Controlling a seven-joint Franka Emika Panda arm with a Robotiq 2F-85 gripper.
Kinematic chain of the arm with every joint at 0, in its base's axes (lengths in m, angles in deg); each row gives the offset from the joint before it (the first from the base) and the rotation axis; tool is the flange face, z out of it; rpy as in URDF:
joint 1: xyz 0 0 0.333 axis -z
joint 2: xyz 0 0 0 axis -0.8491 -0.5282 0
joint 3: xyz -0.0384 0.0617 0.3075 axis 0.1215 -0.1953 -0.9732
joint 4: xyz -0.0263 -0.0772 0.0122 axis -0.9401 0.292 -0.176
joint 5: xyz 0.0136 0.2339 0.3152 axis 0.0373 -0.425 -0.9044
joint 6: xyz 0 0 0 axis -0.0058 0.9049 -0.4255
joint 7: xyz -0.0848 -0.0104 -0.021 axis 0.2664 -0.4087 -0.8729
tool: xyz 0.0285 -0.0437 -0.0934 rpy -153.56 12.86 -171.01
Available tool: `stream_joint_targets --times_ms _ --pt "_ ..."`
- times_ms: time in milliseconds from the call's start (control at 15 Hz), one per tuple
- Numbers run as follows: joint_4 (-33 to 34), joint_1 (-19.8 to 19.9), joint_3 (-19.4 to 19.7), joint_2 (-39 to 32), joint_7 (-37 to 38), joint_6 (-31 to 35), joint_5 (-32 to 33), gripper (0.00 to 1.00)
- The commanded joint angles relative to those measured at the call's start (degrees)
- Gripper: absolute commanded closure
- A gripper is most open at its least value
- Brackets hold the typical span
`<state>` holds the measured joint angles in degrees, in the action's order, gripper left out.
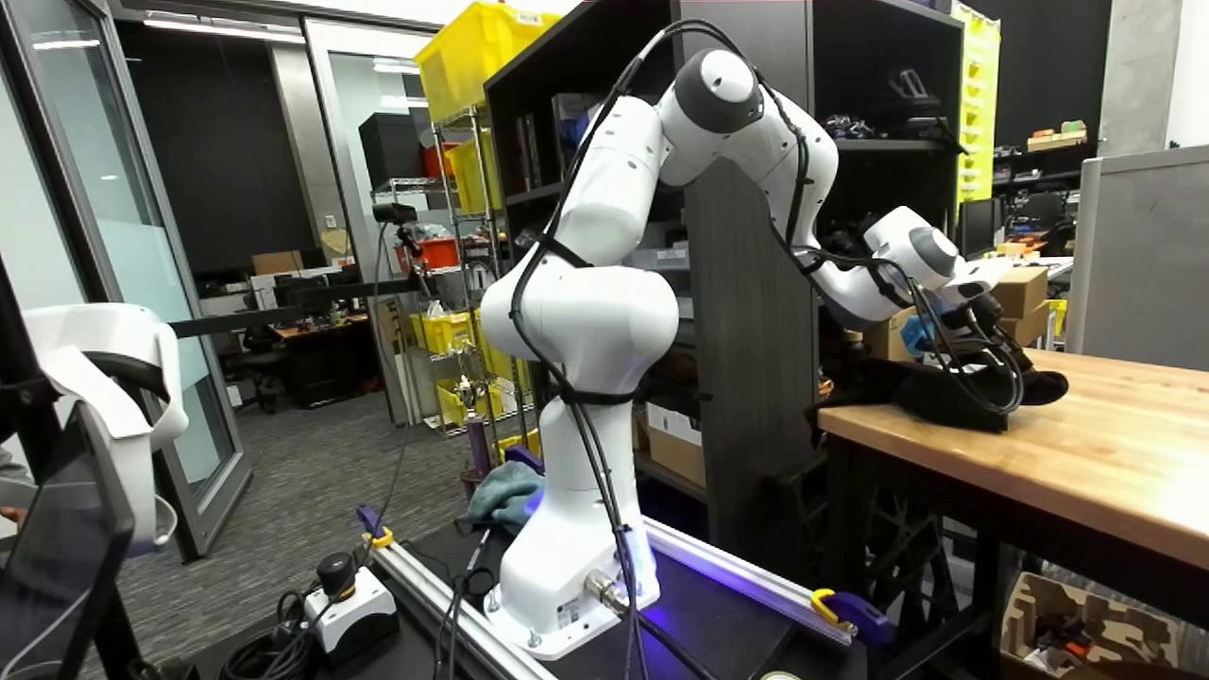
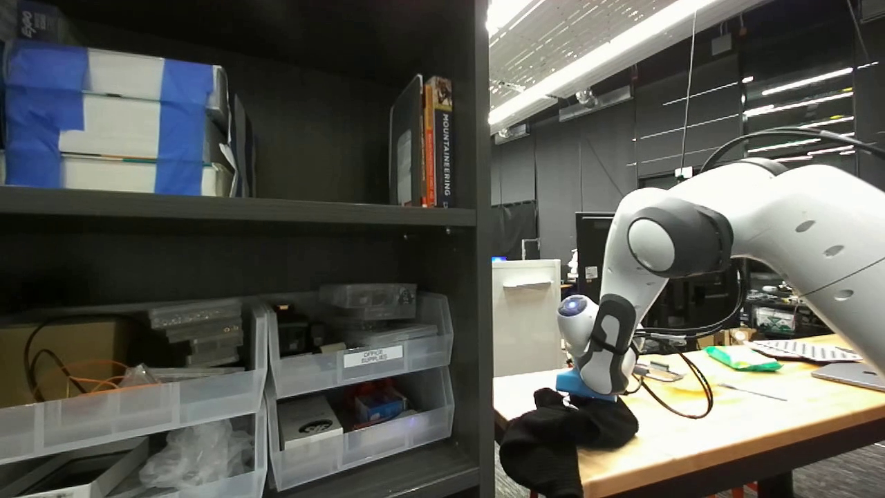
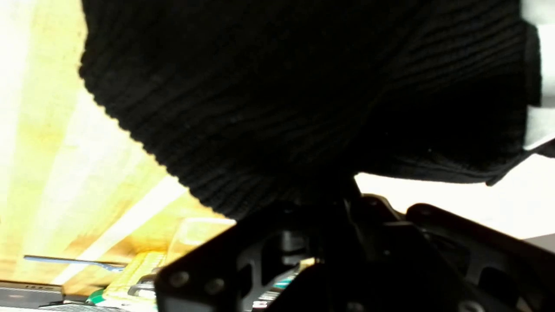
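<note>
Gripper [image 3: 334,195] pinching ribbed black cloth [image 3: 243,99]

Gripper is pressing together on bunched cloth in the wrist view, tips hiding in dark folds. Cloth is looking soft and thick, with raised parallel ribs and a bumpy, scalloped hem at left. It is lying crumpled in rounded lobes at the left corner of the table [image 2: 726,422] in both exterior views, covering smooth pale wood and drooping over the edge. White arm [image 1: 595,312] is hanging over it, all smooth rounded shells with grey caps, black cables [image 1: 591,451] running along. A squarish blue piece [image 2: 572,382] is showing at the arm's end, just above the cloth; cannot tell what it is. Farther right on the table, a green-and-white packet [image 2: 741,357] and flat grey laptop [image 2: 850,374] are lying. At left in an exterior view, a dark boxy shelf [image 2: 276,211] is holding translucent plastic bins [image 2: 425,353], upright books [image 2: 444,145] and a white stack [image 2: 121,124] banded with blue tape [image 2: 183,131]. Arm is standing between straight silvery rails [image 1: 741,578], a crumpled grey-green rag [image 1: 505,496] lying just beside it.
</note>
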<state>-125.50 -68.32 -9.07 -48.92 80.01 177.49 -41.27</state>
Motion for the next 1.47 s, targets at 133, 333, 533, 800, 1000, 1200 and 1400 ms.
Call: stream_joint_targets --times_ms 133,333,533,800,1000,1200,1400 --pt "1.36 -7.35 8.23 -4.55 6.13 -3.99 -1.36 0.99" --pt "-0.07 -3.75 1.00 -0.43 2.68 -7.92 -7.22 0.99" --pt "-0.74 1.82 -8.82 3.06 -3.66 -10.33 -14.48 0.99" --pt "-0.37 10.71 -19.83 6.74 -14.35 -12.77 -22.25 0.99" --pt "0.31 14.49 -23.48 7.06 -20.42 -14.59 -26.30 0.99" --pt "0.88 14.54 -22.29 6.47 -21.86 -15.39 -25.32 0.99" --pt "1.54 12.80 -19.19 5.65 -18.53 -15.67 -22.84 0.99"
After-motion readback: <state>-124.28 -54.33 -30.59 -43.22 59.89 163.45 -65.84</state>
